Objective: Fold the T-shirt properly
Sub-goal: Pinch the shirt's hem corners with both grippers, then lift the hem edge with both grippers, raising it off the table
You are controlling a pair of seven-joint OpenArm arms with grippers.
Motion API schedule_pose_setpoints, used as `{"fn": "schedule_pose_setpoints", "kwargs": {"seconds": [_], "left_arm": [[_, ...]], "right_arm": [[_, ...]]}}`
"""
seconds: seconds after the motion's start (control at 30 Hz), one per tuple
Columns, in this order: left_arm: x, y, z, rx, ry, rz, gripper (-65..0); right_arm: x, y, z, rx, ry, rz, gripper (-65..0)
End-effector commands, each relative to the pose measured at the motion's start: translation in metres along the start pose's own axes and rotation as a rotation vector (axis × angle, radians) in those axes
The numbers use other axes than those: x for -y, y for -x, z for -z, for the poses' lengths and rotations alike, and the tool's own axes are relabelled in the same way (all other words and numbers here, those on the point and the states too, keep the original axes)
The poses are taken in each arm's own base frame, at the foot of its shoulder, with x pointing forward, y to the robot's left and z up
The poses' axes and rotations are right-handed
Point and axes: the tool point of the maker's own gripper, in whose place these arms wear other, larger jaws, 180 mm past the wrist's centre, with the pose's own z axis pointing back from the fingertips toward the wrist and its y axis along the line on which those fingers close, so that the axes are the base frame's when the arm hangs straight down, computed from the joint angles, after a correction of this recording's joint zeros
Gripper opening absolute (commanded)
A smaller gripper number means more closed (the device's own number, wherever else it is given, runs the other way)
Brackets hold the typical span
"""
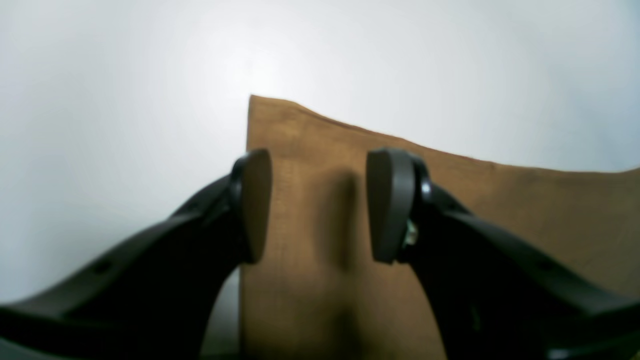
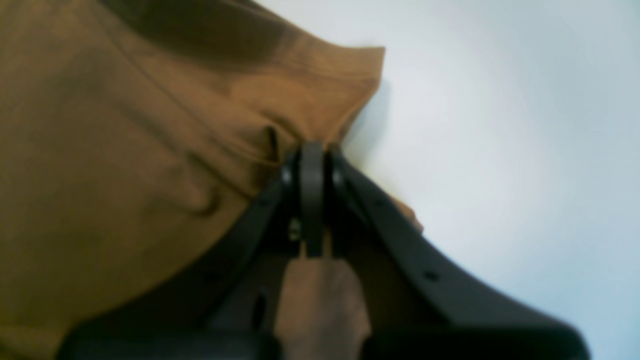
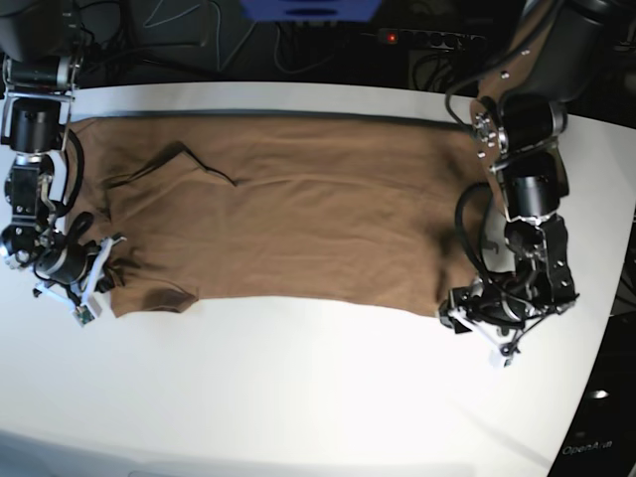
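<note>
Across the far half of the white bench [image 3: 318, 397], the T-shirt [image 3: 298, 219] lay spread flat lengthwise, its upper edge running along the bench's far edge and its lower edge crossing the middle of the surface. The cloth was plain tan-brown, and no print, label or brand mark could be read on it. A small raised crease stood in the fabric toward the bench's left end as the base view showed it.

The right tool [image 2: 312, 150] was at that left end, pressed together on a bunched fold of the T-shirt's edge; the right wrist view showed the cloth gathered and puckered where it entered the closed pads, with bare bench just beside it.

The left tool [image 1: 319, 205] stood at the opposite end, near the T-shirt's lower corner. Its two pads [image 1: 390, 205] were apart, one over the cloth's straight edge and the other over the fabric, with flat cloth visible between them; no cloth was pinched.

Faint writing appeared at the bottom right corner of the base view, off the bench, seemingly reading "OpenArm", though it was too small to confirm.
</note>
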Motion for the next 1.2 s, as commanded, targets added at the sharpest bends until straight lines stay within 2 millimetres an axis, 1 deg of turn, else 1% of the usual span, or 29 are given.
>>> {"fn": "schedule_pose_setpoints", "kwargs": {"seconds": [0.0, 0.3, 0.33, 0.37, 0.4, 0.47, 0.53, 0.73, 0.93, 1.17], "left_arm": [[0.0008, -0.0305, -0.0099, 0.069, 0.000, 0.015, -35.3], [0.0007, -0.0282, -0.0086, 0.060, 0.001, 0.016, -34.8], [0.0005, -0.0280, -0.0086, 0.060, 0.000, 0.017, -33.1], [-0.0003, -0.0282, -0.0089, 0.060, -0.002, 0.017, -29.8], [-0.0051, -0.0289, -0.0110, 0.061, -0.011, 0.018, -25.5], [-0.0065, -0.0290, -0.0116, 0.060, -0.014, 0.020, -17.6], [-0.0065, -0.0290, -0.0116, 0.060, -0.014, 0.020, -12.8], [-0.0065, -0.0302, -0.0114, 0.068, -0.014, 0.019, -12.5], [-0.0013, -0.0341, -0.0091, 0.095, -0.004, 0.018, -12.5], [-0.0049, -0.0344, -0.0095, 0.100, -0.017, 0.024, -12.5]], "right_arm": [[0.0165, -0.0181, -0.0075, 0.053, 0.033, -0.005, -64.3], [0.0167, -0.0142, -0.0076, 0.028, 0.034, -0.006, -64.3], [0.0167, -0.0142, -0.0076, 0.028, 0.034, -0.006, -64.3], [0.0167, -0.0142, -0.0076, 0.028, 0.034, -0.006, -64.3], [0.0167, -0.0142, -0.0076, 0.028, 0.034, -0.006, -64.3], [0.0167, -0.0142, -0.0076, 0.028, 0.034, -0.006, -64.3], [0.0167, -0.0137, -0.0075, 0.026, 0.034, -0.005, -64.3], [0.0166, -0.0132, -0.0073, 0.025, 0.033, -0.004, -64.3], [0.0166, -0.0132, -0.0073, 0.025, 0.033, -0.004, -64.3], [0.0167, -0.0137, -0.0075, 0.026, 0.034, -0.005, -64.3]]}}
